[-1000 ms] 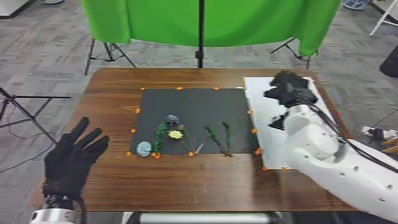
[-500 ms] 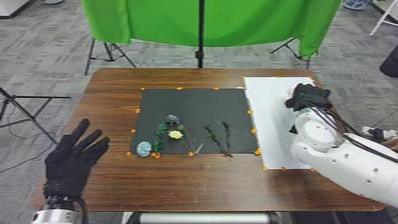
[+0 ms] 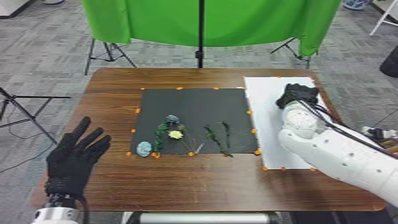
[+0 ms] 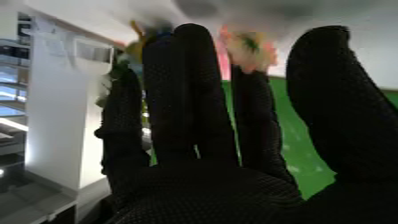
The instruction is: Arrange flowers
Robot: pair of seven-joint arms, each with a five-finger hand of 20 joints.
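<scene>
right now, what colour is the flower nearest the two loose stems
The flower is pale yellow, seen best in the head view.

Behind the brown worktop (image 3: 111, 102) there hangs a green cloth (image 3: 147, 25), with a black pole (image 3: 201, 30) before it. At the left, one black stand (image 3: 11, 97) is on the grey floor (image 3: 49, 60).

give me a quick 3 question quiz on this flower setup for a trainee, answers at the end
1. Multiple choice: where does the yellow flower lie?
A) on the floor
B) on the dark mat
C) on the bare wood
2. True or false: in the head view, the right hand is over the white sheet.
3. Fill in the blank: the cloth hanging beyond the mat is ____.

Key: 1 B; 2 true; 3 green
</scene>
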